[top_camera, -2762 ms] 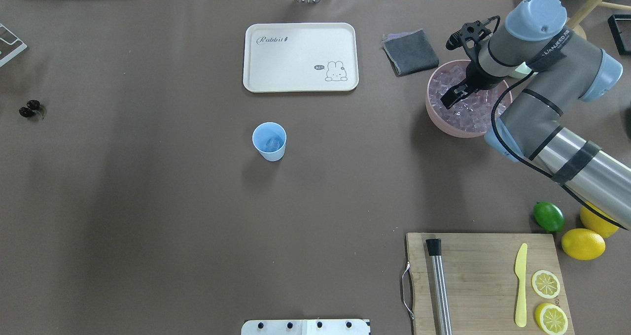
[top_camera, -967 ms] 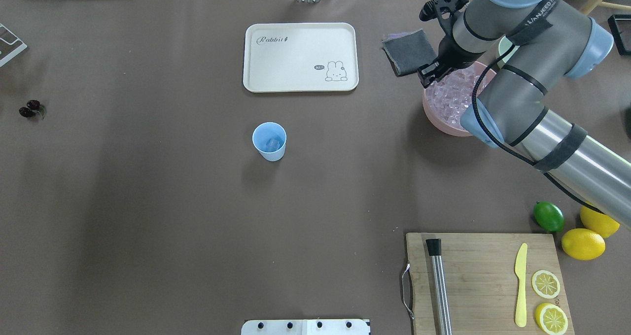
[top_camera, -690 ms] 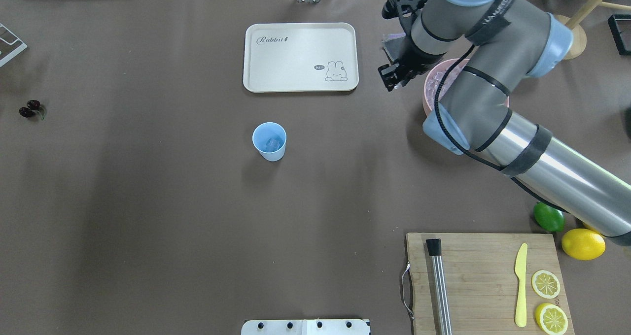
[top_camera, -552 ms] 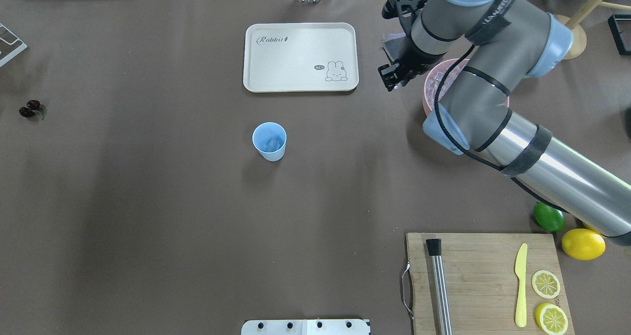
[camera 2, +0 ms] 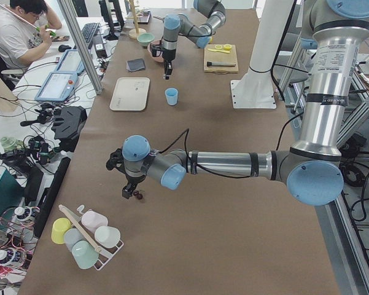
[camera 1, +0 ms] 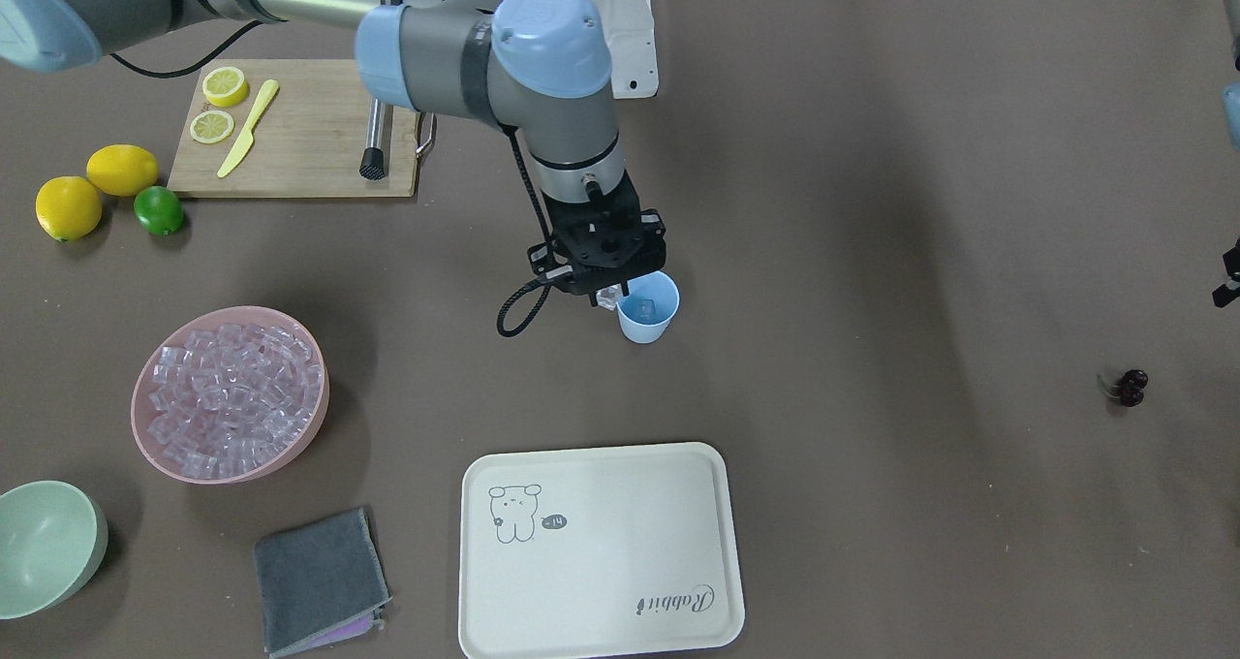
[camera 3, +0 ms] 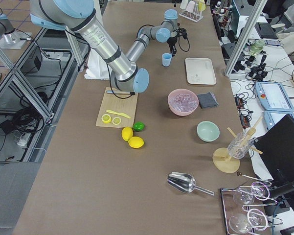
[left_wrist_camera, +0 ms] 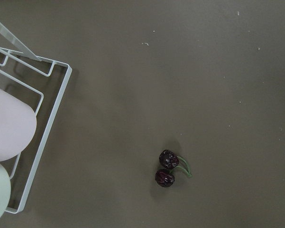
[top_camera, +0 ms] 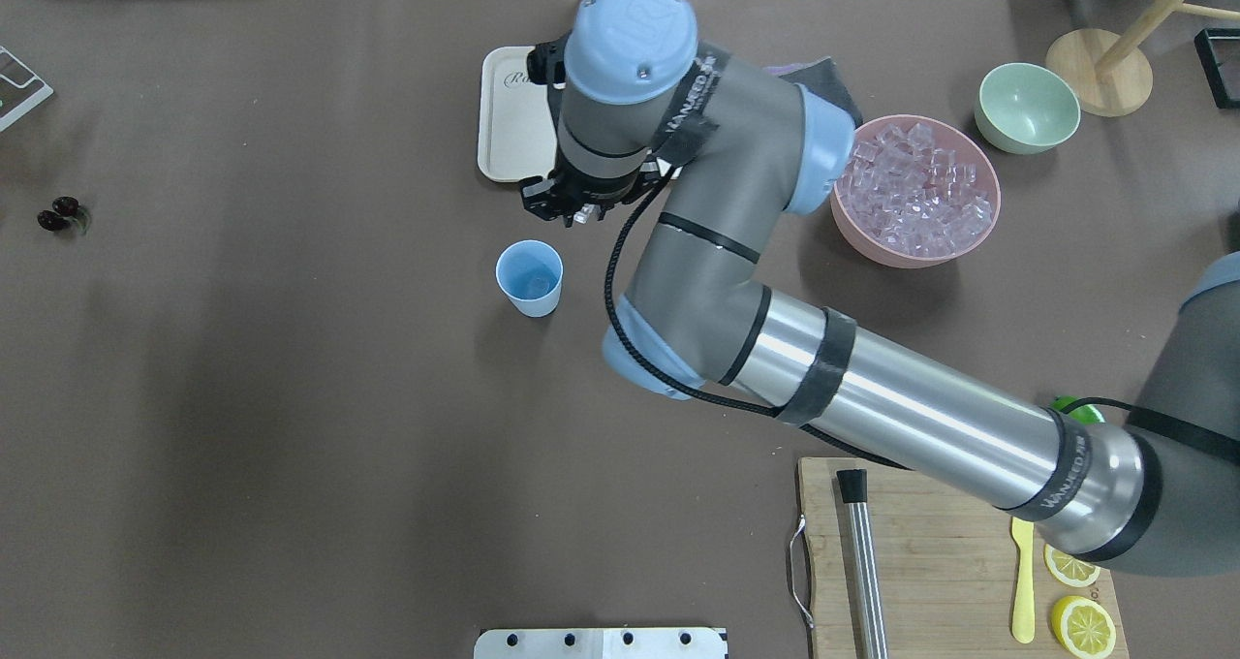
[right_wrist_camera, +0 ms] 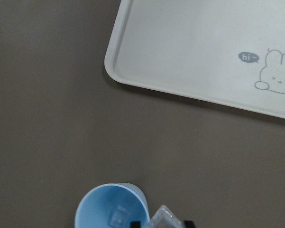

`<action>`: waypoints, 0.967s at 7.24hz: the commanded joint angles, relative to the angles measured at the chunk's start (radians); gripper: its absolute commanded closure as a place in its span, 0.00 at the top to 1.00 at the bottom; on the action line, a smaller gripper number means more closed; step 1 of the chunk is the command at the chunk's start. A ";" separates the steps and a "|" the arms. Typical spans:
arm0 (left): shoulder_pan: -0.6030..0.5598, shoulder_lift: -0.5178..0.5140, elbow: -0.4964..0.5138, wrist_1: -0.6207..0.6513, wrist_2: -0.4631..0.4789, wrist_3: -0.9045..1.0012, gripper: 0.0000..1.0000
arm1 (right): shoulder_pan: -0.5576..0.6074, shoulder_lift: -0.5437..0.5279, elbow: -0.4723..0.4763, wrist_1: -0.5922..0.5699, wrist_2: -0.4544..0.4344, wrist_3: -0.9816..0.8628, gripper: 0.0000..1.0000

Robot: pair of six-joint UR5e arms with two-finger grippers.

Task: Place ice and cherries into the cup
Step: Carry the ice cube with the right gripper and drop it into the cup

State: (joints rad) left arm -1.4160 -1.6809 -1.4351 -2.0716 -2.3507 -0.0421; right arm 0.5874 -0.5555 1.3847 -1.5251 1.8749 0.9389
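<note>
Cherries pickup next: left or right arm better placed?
Left. Its claw hangs close by the cherries, which show plainly in its wrist view. The right claw is far off at the cup, shut on an ice cube.

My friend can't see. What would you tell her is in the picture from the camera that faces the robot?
The robot's right gripper holds a clear ice cube right by the rim of a small light-blue cup in the middle of a brown table. A pink bowl full of ice sits at the view's left, and two dark cherries lie far right.
</note>
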 commanded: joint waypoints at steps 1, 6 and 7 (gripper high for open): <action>0.005 -0.005 0.005 -0.004 0.024 -0.005 0.98 | -0.049 0.062 -0.088 0.008 -0.058 0.018 0.00; 0.005 -0.003 0.004 -0.004 0.022 -0.007 0.98 | -0.064 0.043 -0.090 0.011 -0.065 0.004 0.90; 0.006 -0.003 0.004 -0.002 0.024 -0.007 0.98 | -0.066 0.043 -0.090 0.011 -0.066 0.004 0.98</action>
State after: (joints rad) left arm -1.4107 -1.6843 -1.4320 -2.0752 -2.3283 -0.0493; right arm 0.5257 -0.5114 1.2944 -1.5146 1.8109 0.9441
